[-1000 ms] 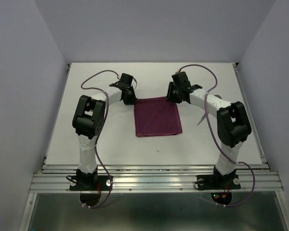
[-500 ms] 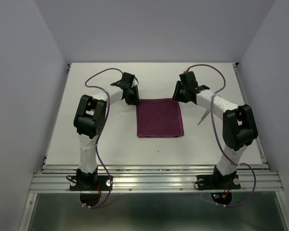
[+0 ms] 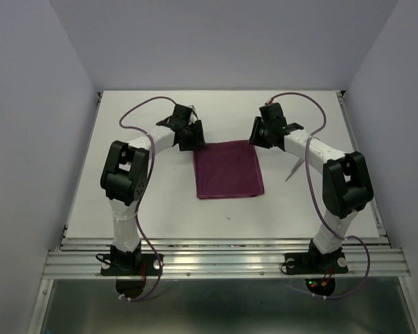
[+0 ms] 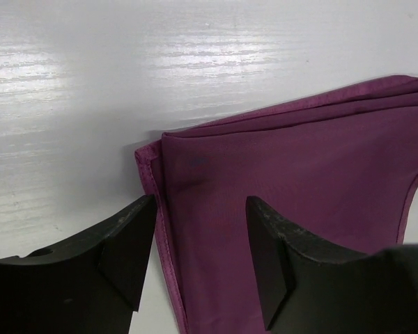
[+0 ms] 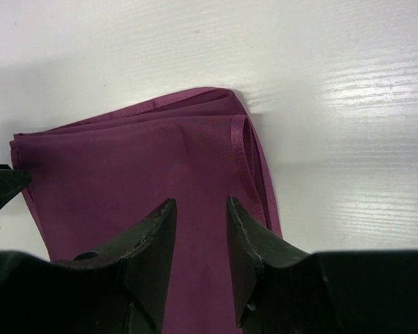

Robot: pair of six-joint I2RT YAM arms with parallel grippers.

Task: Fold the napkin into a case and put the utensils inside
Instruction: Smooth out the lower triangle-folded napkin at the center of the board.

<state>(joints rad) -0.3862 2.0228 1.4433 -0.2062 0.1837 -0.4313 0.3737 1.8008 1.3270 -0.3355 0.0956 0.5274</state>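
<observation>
You've got open room on the white tabletop [image 3: 160, 202] left of and in front of the folded plum-purple cloth napkin [image 3: 229, 172]. The crowded bit is its far edge; the left gripper [image 3: 194, 138] sits at the far-left corner and the right gripper [image 3: 256, 136] at the far-right, both with jaws apart over the cloth. The hem between them is reachable from above. The right side is tight; a thin silver utensil [image 3: 292, 172] lies just beside the right arm's white forearm [image 3: 299, 147]. Looping purple cables [image 3: 136, 115] arch over the far table; pale grey walls [image 3: 28, 104] box in left, right and back.
</observation>
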